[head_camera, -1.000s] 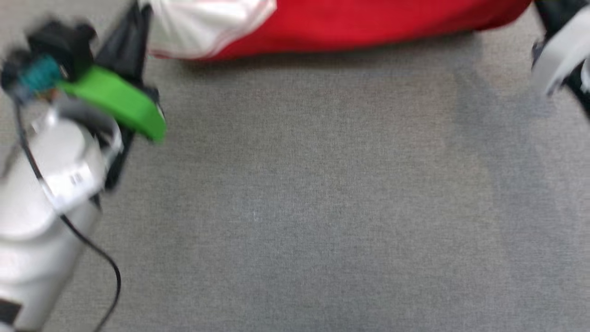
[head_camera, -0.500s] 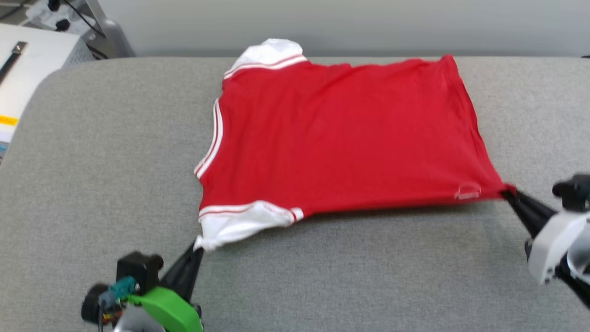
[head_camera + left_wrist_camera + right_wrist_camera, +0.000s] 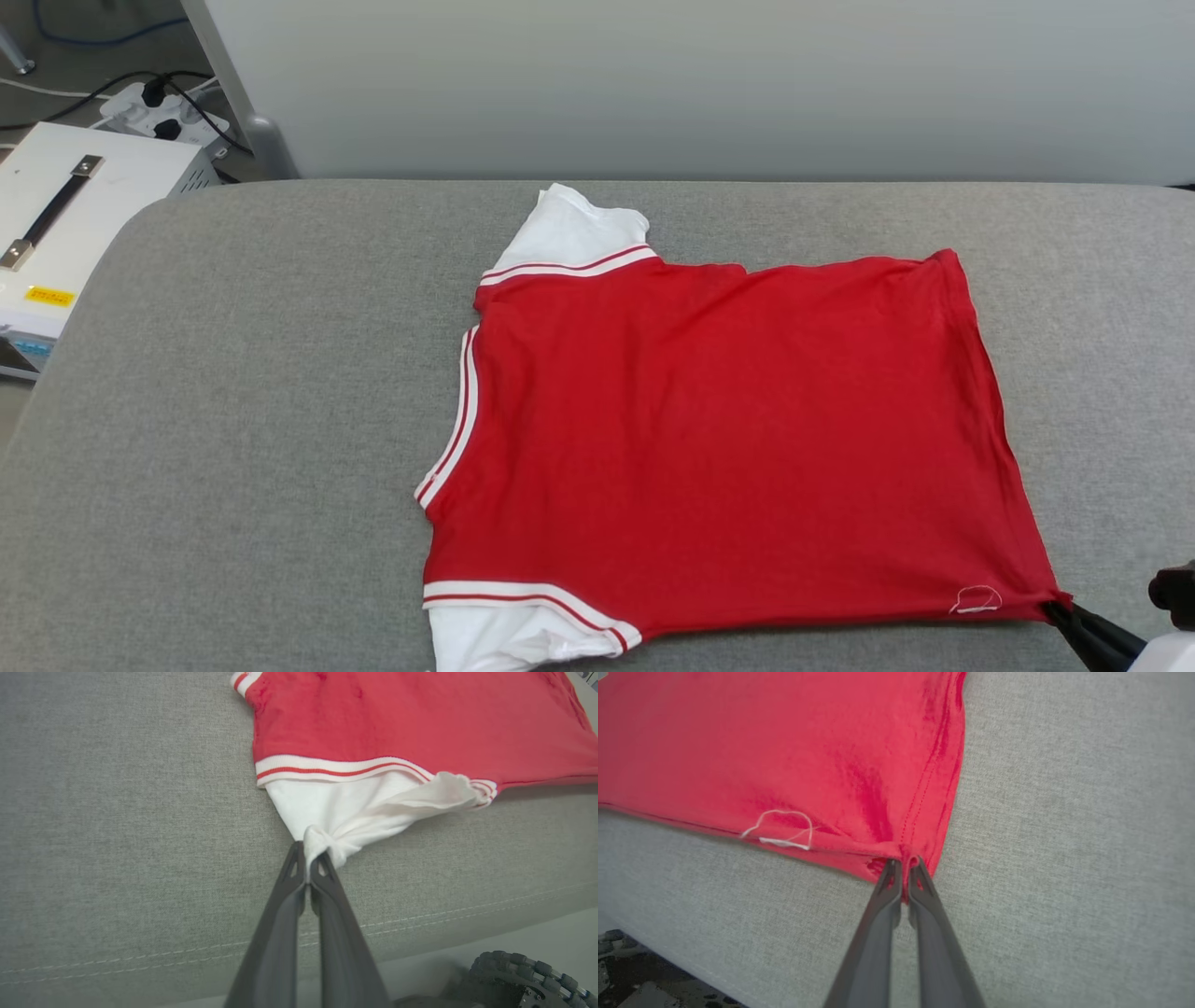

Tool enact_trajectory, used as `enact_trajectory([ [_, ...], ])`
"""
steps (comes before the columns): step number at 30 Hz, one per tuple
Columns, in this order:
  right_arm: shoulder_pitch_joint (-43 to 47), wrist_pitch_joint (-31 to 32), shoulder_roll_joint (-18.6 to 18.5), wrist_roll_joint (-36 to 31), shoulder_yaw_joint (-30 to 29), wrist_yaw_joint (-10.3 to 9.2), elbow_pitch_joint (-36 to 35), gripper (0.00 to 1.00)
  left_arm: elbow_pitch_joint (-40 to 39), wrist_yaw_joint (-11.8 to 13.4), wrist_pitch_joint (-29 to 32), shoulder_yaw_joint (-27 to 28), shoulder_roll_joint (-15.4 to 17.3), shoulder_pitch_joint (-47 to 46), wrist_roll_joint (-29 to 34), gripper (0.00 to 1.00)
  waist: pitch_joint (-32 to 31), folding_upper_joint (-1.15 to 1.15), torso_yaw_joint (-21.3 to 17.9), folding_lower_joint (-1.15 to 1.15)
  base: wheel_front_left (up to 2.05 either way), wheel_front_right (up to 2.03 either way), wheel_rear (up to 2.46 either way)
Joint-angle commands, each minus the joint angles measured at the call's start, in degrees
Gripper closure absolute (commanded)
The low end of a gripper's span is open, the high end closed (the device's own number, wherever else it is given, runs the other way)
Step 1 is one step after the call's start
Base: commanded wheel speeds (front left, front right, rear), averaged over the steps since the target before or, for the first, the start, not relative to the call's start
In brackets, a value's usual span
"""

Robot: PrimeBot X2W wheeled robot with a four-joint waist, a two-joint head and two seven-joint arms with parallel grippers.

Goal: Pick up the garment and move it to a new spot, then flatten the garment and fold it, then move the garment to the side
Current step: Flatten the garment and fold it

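Moved: head camera has tilted up, so the garment (image 3: 728,439) sits lower in view, spread on the grey worktop (image 3: 233,373) | Claws: left claw (image 3: 308,858) clenched on the white sleeve tip; right claw (image 3: 903,863) clenched on the red hem corner | Step: probably flattening; next calls for releasing, then regripping to fold | Writing: yellow label (image 3: 49,296) on the white box (image 3: 112,177) is unreadable

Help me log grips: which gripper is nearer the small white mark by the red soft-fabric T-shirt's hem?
Right. The right gripper pinches the red T-shirt's hem corner beside the white mark; the left gripper pinches its white sleeve, well away.
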Motion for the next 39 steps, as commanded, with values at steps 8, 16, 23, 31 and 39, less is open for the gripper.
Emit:
enact_trajectory([
  [8,3.4,6.2,4.2,-4.5,-11.4,-0.05,-7.6,1.00,0.9,-1.5,-0.5,0.7,0.2,-7.2,3.4,1.00,2.0,0.00,0.2,0.01,0.00,0.00,0.00],
  [16,-2.0,12.4,7.1,-7.0,-18.7,-0.05,-13.3,1.00,3.7,-5.0,1.8,1.9,0.8,-21.2,7.3,1.00,8.1,0.00,-1.0,0.01,0.00,0.00,0.00],
  [23,-10.7,16.5,8.1,-8.4,-19.4,-0.05,-13.0,1.00,9.7,-8.8,3.1,2.4,-0.6,-32.0,8.7,1.00,14.8,0.00,-2.2,0.01,0.00,0.00,0.00],
  [31,-18.8,17.8,9.4,-9.3,-15.2,-0.05,-4.6,1.00,21.7,-13.0,1.8,0.8,-5.1,-37.4,9.0,1.00,19.5,0.00,-2.1,0.01,0.00,0.00,0.00],
  [39,-20.3,14.6,10.2,-7.7,-11.2,-0.05,1.9,1.00,31.2,-15.5,-1.5,-0.6,-9.0,-37.0,8.8,1.00,18.0,0.00,-1.0,0.01,0.00,0.00,0.00],
])
